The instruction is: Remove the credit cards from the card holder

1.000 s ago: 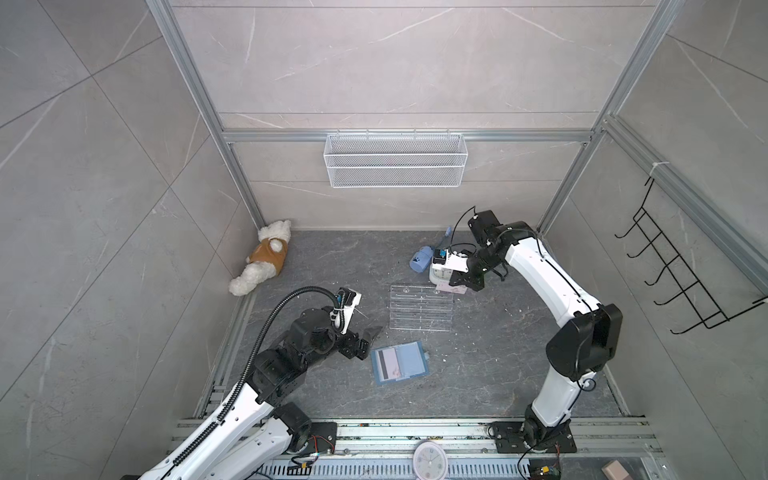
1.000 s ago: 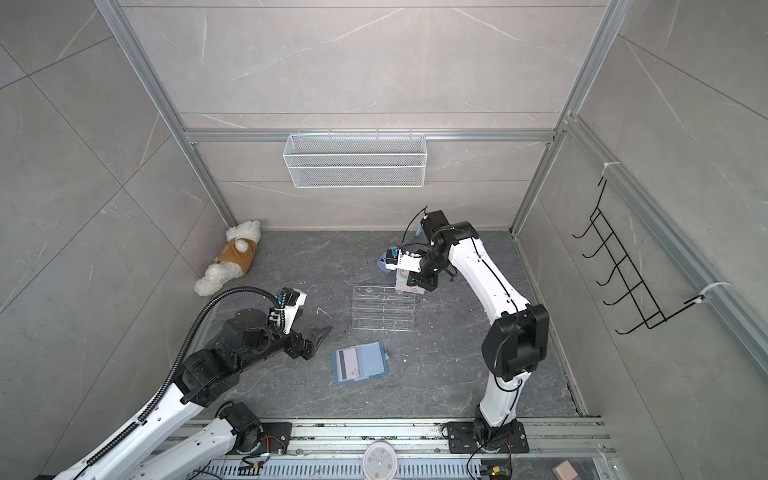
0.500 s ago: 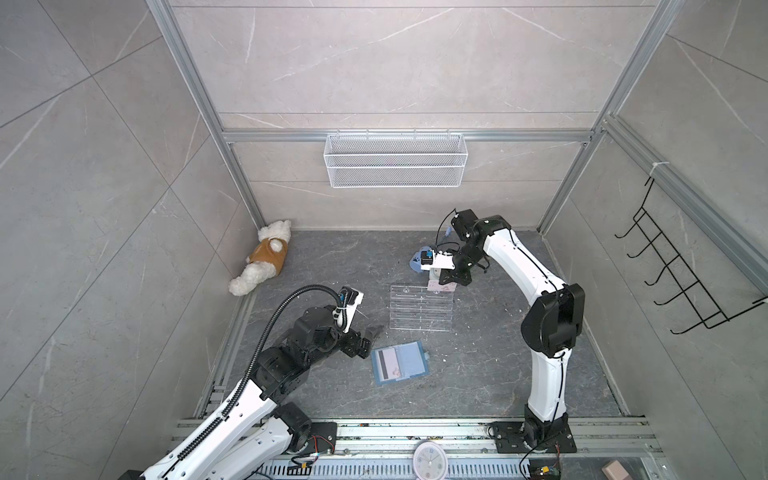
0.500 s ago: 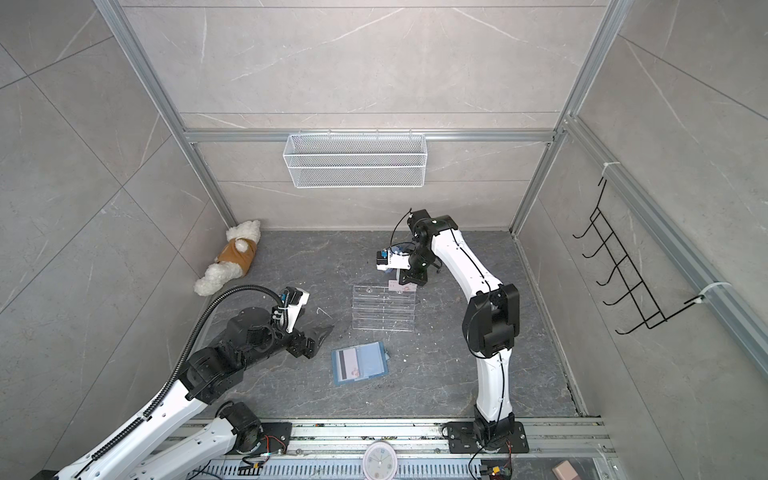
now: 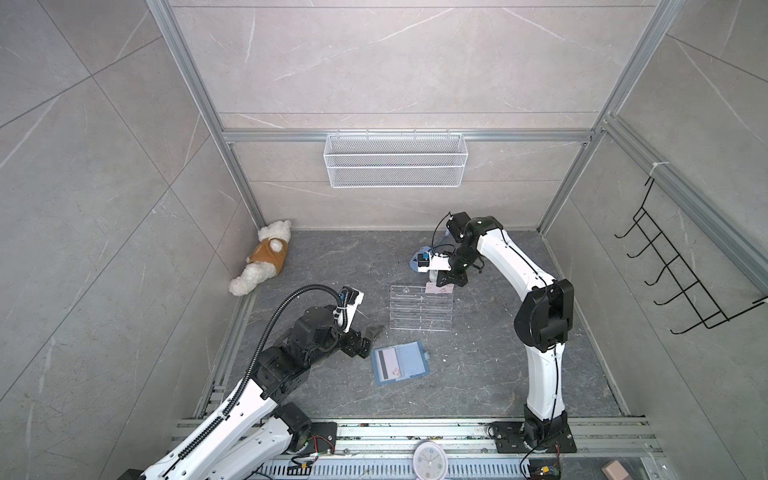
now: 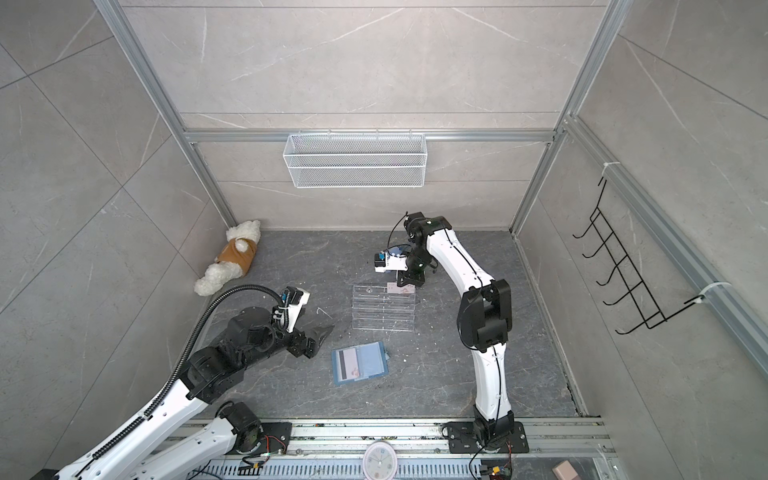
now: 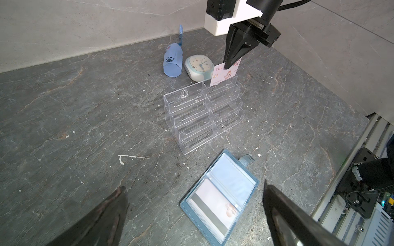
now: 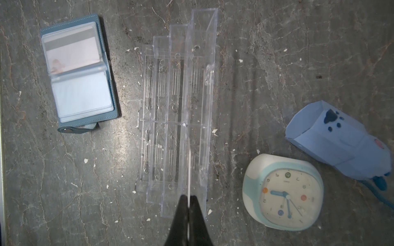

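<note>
The right arm (image 5: 515,266) has folded its elbow in over the last second and carried its load across and down to the clear rack (image 5: 419,311). The left arm (image 5: 291,357) has hardly stirred. The right tool (image 7: 229,66) is pressed together on the top edge of a credit card (image 7: 223,74), held upright. The card's lower edge is just dipping into the rack's rearmost row; whether it has reached the bottom I cannot tell. So one card is out and about to be parked, and I judge the task partly done.

The left tool (image 5: 371,339) hangs spread wide and empty just beside the card holder (image 5: 405,361). The holder lies open and flat on the bench (image 5: 478,374), near the rack's front. A second card (image 7: 213,204) sits in a clear sleeve, stripe showing, and is yet to be pulled; the facing sleeve looks empty.

The wire basket (image 5: 392,160) on the back wall and the plush toy (image 5: 264,262) in the corner are well apart from the work. A small clock (image 7: 199,68) and a blue paper pouch (image 7: 172,61) stand just behind the rack, near the right tool, and could be nudged. Nothing lies between the left tool and the holder. The snug sleeve is the likely hindrance.
</note>
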Action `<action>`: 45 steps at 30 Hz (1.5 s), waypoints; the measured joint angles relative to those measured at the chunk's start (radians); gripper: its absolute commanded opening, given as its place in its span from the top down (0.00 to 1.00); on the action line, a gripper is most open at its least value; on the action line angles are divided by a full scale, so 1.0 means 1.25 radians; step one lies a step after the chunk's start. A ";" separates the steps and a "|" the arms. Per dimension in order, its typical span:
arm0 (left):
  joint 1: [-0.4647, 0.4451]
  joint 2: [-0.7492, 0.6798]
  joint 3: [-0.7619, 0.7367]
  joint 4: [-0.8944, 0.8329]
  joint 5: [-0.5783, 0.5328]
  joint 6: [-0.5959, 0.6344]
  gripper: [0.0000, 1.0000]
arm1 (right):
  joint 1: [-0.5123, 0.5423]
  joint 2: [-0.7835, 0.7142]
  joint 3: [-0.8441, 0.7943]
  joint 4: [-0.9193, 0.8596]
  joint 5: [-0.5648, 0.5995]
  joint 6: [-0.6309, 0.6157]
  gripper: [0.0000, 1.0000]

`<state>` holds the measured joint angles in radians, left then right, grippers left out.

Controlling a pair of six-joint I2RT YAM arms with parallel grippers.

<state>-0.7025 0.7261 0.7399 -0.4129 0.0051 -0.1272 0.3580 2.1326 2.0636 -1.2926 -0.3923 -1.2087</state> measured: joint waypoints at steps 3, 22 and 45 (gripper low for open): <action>0.000 0.000 0.000 0.000 -0.001 0.000 0.00 | 0.000 0.005 0.004 -0.001 0.000 0.000 1.00; 0.000 0.005 -0.002 -0.001 -0.002 0.000 0.00 | 0.003 0.042 0.009 -0.005 -0.007 0.003 1.00; 0.000 0.014 -0.002 0.003 0.004 -0.003 0.00 | 0.005 0.043 0.037 0.016 0.013 0.052 0.00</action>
<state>-0.7025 0.7441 0.7380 -0.4095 0.0097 -0.1307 0.3645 2.1860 2.1094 -1.2732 -0.3763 -1.1439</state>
